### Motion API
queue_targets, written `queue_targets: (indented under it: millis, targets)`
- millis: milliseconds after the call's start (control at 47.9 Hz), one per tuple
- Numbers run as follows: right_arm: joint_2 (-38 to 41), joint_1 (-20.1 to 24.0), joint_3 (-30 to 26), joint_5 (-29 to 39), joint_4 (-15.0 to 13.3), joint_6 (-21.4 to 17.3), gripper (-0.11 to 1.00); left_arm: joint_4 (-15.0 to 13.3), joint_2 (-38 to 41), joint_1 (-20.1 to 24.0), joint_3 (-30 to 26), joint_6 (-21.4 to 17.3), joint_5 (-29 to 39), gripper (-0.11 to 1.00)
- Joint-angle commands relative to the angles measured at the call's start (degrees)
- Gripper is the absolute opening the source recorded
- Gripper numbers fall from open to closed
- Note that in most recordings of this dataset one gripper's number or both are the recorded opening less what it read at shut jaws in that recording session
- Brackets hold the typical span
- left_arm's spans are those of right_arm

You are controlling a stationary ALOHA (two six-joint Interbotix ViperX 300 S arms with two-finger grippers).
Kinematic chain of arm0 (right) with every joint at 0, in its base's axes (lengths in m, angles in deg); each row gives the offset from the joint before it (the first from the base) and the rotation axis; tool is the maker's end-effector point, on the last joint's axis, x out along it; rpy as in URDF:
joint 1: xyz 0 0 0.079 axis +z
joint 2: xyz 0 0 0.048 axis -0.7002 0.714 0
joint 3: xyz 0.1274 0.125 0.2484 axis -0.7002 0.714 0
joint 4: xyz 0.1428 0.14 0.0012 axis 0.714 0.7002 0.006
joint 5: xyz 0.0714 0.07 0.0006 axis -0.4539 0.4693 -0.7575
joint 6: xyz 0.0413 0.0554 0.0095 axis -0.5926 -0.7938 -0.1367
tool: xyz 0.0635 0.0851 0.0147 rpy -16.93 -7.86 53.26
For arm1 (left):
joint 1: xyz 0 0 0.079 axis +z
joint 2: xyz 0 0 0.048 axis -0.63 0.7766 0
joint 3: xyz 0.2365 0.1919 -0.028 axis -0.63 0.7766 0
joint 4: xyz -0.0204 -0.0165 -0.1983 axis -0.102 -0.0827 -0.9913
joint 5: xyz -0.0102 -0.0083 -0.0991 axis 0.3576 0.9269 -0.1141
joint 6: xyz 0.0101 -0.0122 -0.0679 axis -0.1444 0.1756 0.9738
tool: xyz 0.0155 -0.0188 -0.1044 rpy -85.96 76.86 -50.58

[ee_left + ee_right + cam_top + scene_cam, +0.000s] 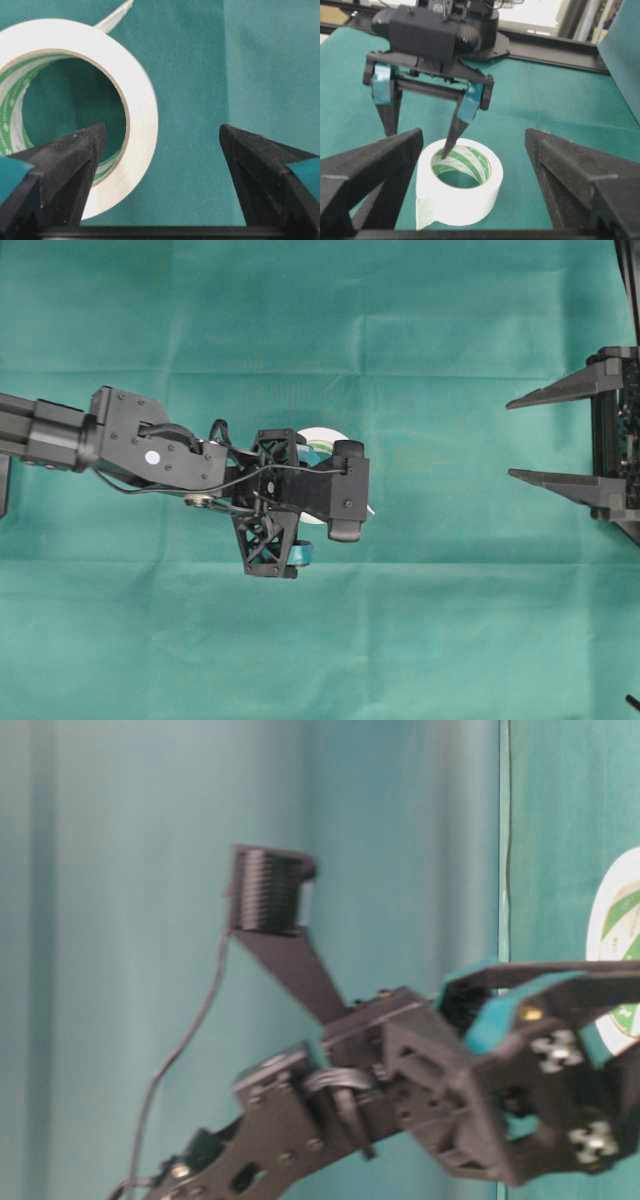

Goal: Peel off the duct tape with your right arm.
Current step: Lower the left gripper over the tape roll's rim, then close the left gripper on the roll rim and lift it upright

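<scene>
Overhead: the left hand [322, 502] hangs open over the tape roll [322, 443] at mid-tabletop [320, 640]; the right hand [545, 436] waits open, far right. Left wrist view: one finger [75, 155] is inside the core, so closing squarely on the wall should pin it. Right wrist view: the roll lies flat, hole up, its tail [423, 212] at the near left.

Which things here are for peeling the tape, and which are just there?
For the job:
- roll of tape
- right hand, open, away from the roll
- left hand, open, one finger inside the roll's hole

Just there:
- green cloth covering the table
- black rail at the back
</scene>
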Motion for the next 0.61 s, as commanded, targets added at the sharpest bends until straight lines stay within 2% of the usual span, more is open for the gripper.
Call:
queue_targets:
  millis: [0, 585]
  targets:
    - [0.44, 0.0, -0.7, -0.62, -0.09, -0.18, 0.74, 0.18, 0.09, 0.53, -1.41, 0.0, -0.26, 0.95]
    - [0.44, 0.0, -0.35, -0.88, -0.09, -0.53, 0.74, 0.18, 3.96, 0.88, -1.05, 0.0, -3.52, 0.94]
